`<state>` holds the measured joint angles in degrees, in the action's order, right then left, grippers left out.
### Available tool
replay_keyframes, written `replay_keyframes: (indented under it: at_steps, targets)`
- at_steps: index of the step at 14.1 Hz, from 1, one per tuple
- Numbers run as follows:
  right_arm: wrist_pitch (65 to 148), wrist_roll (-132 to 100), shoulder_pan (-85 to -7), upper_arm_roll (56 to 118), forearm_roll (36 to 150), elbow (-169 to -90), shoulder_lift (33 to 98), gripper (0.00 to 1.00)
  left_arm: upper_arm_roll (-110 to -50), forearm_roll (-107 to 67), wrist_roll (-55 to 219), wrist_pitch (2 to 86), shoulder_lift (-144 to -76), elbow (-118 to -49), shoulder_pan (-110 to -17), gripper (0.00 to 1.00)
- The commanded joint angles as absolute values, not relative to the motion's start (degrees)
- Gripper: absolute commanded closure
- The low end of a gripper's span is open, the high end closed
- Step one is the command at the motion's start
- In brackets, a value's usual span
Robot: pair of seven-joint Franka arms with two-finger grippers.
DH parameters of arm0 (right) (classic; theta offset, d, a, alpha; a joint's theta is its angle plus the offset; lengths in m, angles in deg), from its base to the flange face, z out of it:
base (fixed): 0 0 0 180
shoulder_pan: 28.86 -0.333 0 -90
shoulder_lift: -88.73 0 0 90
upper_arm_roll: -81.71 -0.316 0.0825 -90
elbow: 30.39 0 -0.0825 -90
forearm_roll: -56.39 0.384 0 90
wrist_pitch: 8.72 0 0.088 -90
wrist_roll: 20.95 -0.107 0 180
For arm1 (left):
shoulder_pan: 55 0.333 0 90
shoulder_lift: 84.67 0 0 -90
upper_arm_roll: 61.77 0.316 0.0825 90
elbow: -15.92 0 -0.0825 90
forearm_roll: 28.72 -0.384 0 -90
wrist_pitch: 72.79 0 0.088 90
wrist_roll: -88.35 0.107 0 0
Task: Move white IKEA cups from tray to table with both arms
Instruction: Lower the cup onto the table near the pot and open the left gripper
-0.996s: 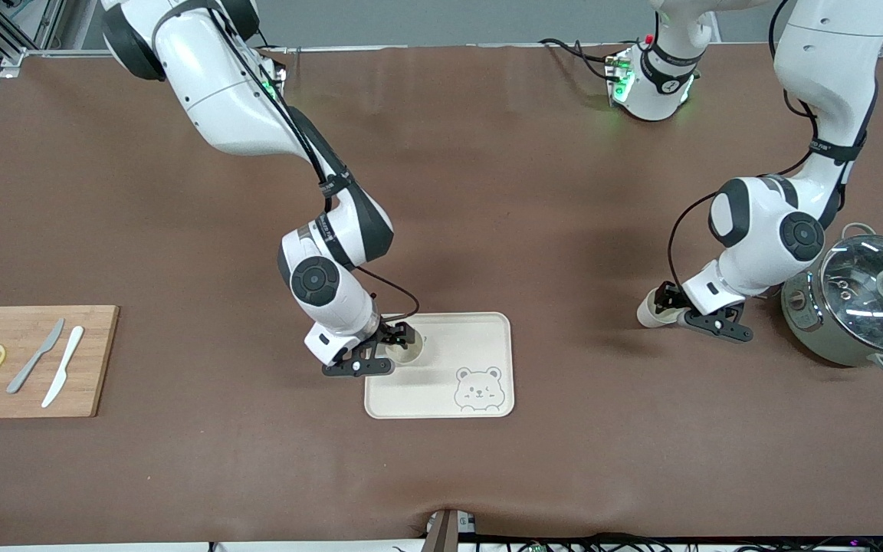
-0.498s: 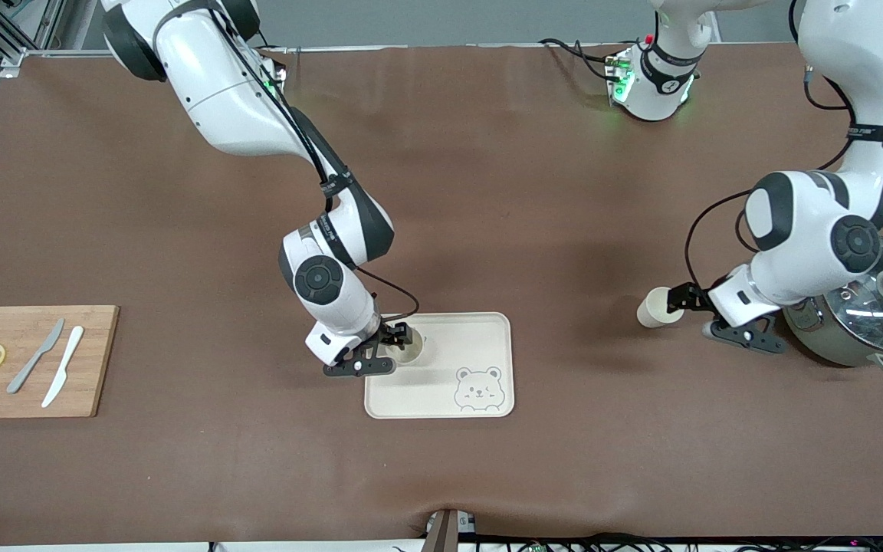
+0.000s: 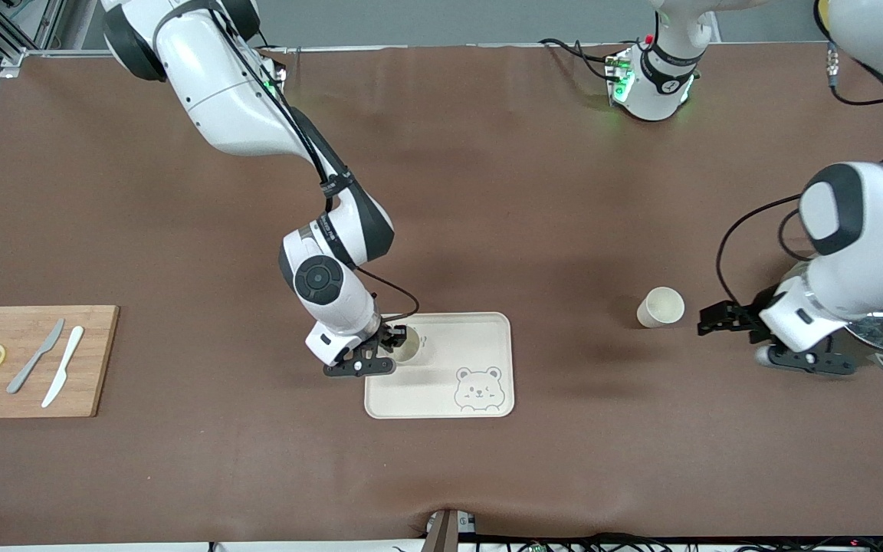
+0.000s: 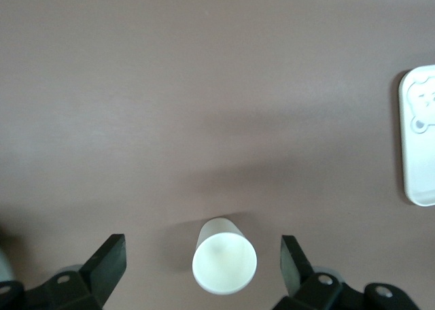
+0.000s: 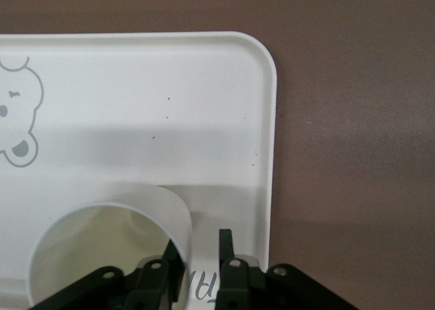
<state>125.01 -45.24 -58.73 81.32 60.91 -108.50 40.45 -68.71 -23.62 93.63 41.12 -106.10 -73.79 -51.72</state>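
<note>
One white cup [image 3: 660,307] stands upright on the bare table, toward the left arm's end from the bear-printed tray [image 3: 480,337]. My left gripper [image 3: 725,333] is open and empty, just off this cup toward the pot. In the left wrist view the cup [image 4: 224,264] lies between my wide-open left gripper [image 4: 202,249] fingers, untouched. The other white cup [image 3: 408,346] stands on the tray's corner. My right gripper [image 3: 395,341] straddles its rim. In the right wrist view my right gripper [image 5: 200,249] has one finger inside the cup [image 5: 109,249], the other clear of its wall.
A grey-green pot [image 3: 882,330] is mostly hidden under my left arm. A wooden cutting board [image 3: 27,330] with two knives and lemon slices lies at the right arm's end. The tray also shows in the left wrist view [image 4: 418,140] and the right wrist view [image 5: 136,85].
My left gripper let go of its cup and drew back toward the pot; the cup now stands alone. My right gripper barely moved at the tray cup.
</note>
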Motion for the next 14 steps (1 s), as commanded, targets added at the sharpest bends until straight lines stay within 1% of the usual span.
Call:
replay_keyframes:
  at_steps: [1, 2, 3, 5, 7, 9, 12, 13, 14]
  targets:
    - [124.6, -46.4, -59.4, 81.7, 60.1, -106.8, 39.6, 0.9, -68.5, -26.3, 89.0, 30.8, -109.1, -61.7, -52.1, 0.0]
    - [124.6, -46.4, -59.5, 81.8, 60.1, -106.8, 39.6, 0.97, -68.5, -26.2, 88.8, 29.9, -108.6, -60.6, -52.1, 0.0]
    - [124.6, -46.4, -59.5, 81.7, 60.1, -106.8, 39.6, 1.0, -68.6, -26.2, 88.8, 29.3, -108.1, -60.5, -52.0, 0.0]
    - [124.5, -46.4, -59.5, 81.7, 60.2, -106.7, 39.7, 1.0, -69.0, -26.1, 88.7, 28.2, -106.2, -60.5, -51.7, 0.0]
    - [124.4, -46.4, -59.4, 81.7, 60.2, -106.7, 39.9, 1.0, -68.9, -26.3, 88.9, 26.3, -102.9, -60.5, -51.5, 0.0]
    - [124.1, -46.3, -59.4, 81.7, 60.3, -106.7, 40.6, 1.0, -69.8, -25.7, 88.1, 25.5, -99.5, -62.4, -51.6, 0.0]
    - [123.5, -45.1, -57.2, 81.3, 61.0, -106.7, 42.4, 1.0, -72.2, -25.7, 86.4, 23.9, -98.6, -63.0, -51.6, 0.0]
    - [123.0, -43.4, -56.6, 81.4, 60.9, -106.8, 44.2, 1.0, -72.4, -25.9, 86.4, 23.9, -98.4, -63.1, -51.7, 0.0]
    - [121.2, -40.4, -55.5, 81.5, 60.9, -106.9, 45.0, 1.0, -72.7, -26.2, 86.4, 23.8, -98.0, -63.2, -51.7, 0.0]
